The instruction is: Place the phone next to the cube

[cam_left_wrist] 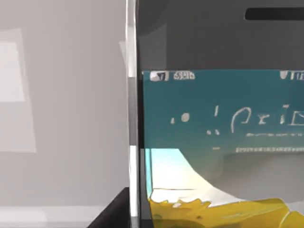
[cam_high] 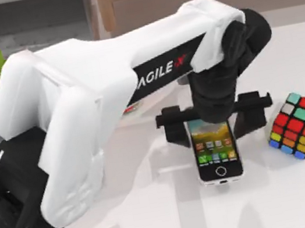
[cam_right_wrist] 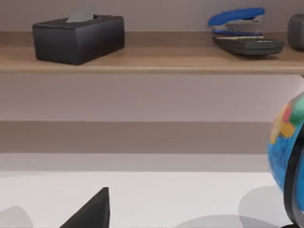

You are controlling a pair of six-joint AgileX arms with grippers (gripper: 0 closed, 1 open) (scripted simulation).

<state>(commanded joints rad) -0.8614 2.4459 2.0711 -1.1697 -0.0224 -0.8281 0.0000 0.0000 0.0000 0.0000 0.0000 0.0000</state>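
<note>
left gripper (cam_high: pixel 214 119) sits right over the top end of the phone (cam_high: pixel 216 151), operator, your fingers spread wide apart on either side of it, black pads right up against the white frame. phone lies flat on the table (cam_high: pixel 157 207), screen up, home button at the end away from the claw. off to the claw's right, near the phone but apart, rests the cube (cam_high: pixel 298 125). wrist camera looks close onto the phone's screen (cam_left_wrist: pixel 223 142).
</note>
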